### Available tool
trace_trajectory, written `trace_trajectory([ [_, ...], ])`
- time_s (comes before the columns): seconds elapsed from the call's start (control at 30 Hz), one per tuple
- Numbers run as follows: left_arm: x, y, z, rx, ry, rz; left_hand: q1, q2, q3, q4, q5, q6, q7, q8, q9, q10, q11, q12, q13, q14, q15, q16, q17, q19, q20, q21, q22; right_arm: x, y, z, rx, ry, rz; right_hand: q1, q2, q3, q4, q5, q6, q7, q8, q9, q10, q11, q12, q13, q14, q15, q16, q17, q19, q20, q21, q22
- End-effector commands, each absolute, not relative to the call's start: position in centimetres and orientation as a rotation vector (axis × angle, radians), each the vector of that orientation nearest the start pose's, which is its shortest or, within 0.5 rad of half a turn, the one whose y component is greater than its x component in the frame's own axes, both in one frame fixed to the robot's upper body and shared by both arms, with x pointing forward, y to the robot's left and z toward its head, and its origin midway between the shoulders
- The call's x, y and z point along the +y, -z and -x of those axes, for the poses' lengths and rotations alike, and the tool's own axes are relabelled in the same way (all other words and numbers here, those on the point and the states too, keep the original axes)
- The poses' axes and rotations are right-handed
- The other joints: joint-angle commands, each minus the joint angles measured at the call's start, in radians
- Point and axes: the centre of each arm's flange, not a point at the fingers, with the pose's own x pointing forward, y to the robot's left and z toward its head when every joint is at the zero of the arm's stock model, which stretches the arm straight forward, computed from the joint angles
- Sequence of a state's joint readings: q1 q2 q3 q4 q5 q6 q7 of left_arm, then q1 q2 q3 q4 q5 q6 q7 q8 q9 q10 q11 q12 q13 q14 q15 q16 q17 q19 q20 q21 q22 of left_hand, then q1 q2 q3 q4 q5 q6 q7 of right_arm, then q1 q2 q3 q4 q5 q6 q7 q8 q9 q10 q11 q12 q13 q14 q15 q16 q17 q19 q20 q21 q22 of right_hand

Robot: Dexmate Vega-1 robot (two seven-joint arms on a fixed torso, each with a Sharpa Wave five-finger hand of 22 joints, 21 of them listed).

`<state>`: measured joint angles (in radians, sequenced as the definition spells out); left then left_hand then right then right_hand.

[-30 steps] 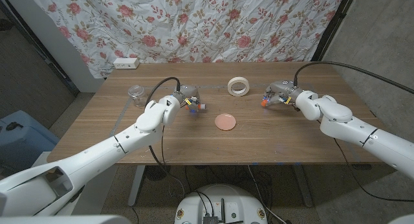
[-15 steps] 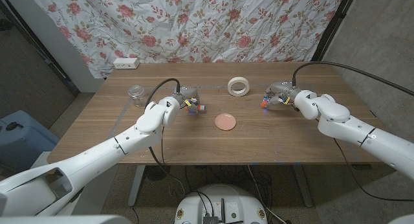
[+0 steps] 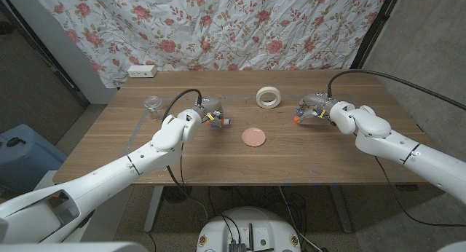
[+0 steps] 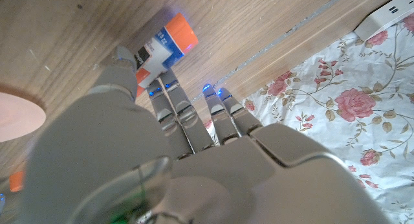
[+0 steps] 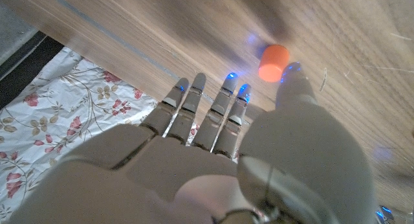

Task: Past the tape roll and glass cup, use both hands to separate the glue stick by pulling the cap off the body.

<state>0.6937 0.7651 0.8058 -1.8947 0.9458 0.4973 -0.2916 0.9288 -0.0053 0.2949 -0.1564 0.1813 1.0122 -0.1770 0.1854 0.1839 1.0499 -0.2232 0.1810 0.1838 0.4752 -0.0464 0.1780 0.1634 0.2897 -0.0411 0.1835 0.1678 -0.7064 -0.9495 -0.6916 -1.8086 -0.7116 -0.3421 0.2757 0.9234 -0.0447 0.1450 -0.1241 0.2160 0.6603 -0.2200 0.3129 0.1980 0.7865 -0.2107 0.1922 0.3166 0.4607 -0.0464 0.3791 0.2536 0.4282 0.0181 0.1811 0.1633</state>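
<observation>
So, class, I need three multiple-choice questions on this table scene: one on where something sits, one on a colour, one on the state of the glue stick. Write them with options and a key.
1. Where is the tape roll?
A. Far side of the table, between the two hands
B. Inside the glass cup
C. On the pink disc

2. What colour is the cap by the right hand?
A. Green
B. Orange
C. Black

3. What is the glue stick's state?
A. Capped, lying untouched
B. Separated, cap and body at different hands
C. Standing in the cup

Key:
1 A: the tape roll lies between the left hand and right hand, apart from the glass cup and pink disc.
2 B: the cap is orange.
3 B: the body is at the left hand, the cap at the right.
</observation>
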Motion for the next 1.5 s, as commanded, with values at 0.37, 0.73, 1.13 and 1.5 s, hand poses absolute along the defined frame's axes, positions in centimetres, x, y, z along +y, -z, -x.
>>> trace_trajectory([
  [0.37, 17.37, -0.57, -59.51, -0.399, -0.081, -1.841, -0.012, -0.003, -0.004, 0.001, 0.006, -0.009, -0.003, 0.002, 0.003, -0.008, 0.000, 0.003, 0.004, -0.001, -0.135, -0.001, 0.000, -0.009, -0.059, 0.000, 0.000, -27.03, -1.08, -61.08, -0.280, -0.016, 1.764, -0.088, -0.031, -0.025, 0.018, 0.048, -0.083, 0.002, -0.040, 0.003, -0.072, 0.016, -0.002, 0.005, -0.037, -0.070, -0.029, 0.011, -0.028, 0.013, 0.000, 0.003],
  [0.73, 17.11, -0.43, -59.70, -0.379, -0.072, -1.876, -0.019, -0.009, -0.008, 0.001, 0.006, -0.023, -0.006, -0.001, 0.003, -0.023, 0.000, 0.000, 0.004, -0.007, -0.137, -0.003, 0.000, -0.015, -0.055, -0.001, 0.000, -26.95, -0.99, -61.03, -0.277, -0.005, 1.778, -0.109, -0.028, -0.027, 0.024, 0.060, -0.101, 0.000, -0.051, 0.001, -0.093, 0.029, -0.003, -0.001, -0.049, -0.059, -0.037, 0.015, -0.036, 0.018, 0.001, 0.003],
  [1.13, 16.98, -0.19, -59.80, -0.349, -0.064, -1.876, -0.032, -0.012, -0.014, 0.003, 0.006, -0.048, -0.008, -0.003, 0.003, -0.050, 0.000, -0.002, 0.003, -0.025, -0.120, -0.005, 0.000, -0.033, -0.054, -0.004, 0.000, -26.98, -0.84, -60.84, -0.273, 0.005, 1.785, -0.121, -0.023, -0.027, 0.029, 0.066, -0.104, 0.000, -0.054, 0.000, -0.095, 0.028, 0.000, -0.005, -0.048, -0.057, -0.038, 0.017, -0.045, 0.028, -0.001, 0.003],
  [1.5, 16.96, -0.24, -59.61, -0.343, -0.068, -1.882, -0.043, -0.016, -0.020, 0.005, 0.006, -0.069, -0.011, -0.005, 0.003, -0.071, 0.000, -0.003, 0.003, -0.035, -0.111, -0.005, 0.001, -0.042, -0.051, -0.004, -0.001, -26.90, -0.72, -60.71, -0.268, 0.013, 1.784, -0.130, -0.017, -0.026, 0.032, 0.070, -0.103, 0.002, -0.055, 0.000, -0.096, 0.031, 0.001, -0.008, -0.047, -0.058, -0.039, 0.019, -0.049, 0.033, 0.000, 0.003],
])
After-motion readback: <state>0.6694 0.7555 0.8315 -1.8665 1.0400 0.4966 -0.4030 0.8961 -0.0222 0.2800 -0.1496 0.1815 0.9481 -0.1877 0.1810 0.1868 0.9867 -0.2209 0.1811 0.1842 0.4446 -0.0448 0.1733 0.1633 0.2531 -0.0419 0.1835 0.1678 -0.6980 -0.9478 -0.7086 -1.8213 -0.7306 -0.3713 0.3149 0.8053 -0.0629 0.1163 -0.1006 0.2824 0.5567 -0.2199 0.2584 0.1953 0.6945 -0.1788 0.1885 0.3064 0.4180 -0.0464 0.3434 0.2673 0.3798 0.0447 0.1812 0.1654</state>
